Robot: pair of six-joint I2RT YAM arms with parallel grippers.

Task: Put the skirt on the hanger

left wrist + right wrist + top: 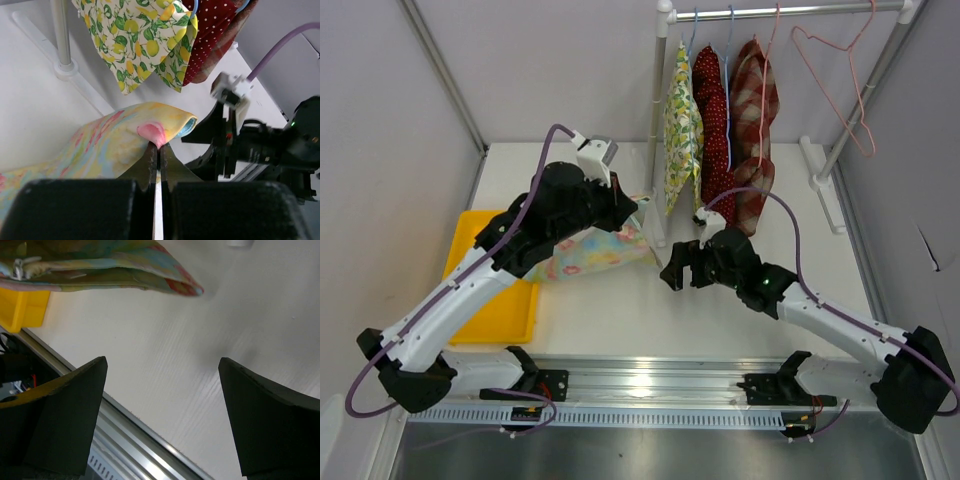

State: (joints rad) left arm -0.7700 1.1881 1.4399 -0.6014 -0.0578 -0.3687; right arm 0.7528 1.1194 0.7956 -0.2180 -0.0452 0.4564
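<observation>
Left end effector pinching skirt, right end effector spread

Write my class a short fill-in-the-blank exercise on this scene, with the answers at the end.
1. The left gripper is ___ on the skirt.
2. The right gripper is open and holds ___.
3. ___ garments hang on the rack.
4. The tray is ___ in colour.
Answers: shut; nothing; three; yellow.
</observation>
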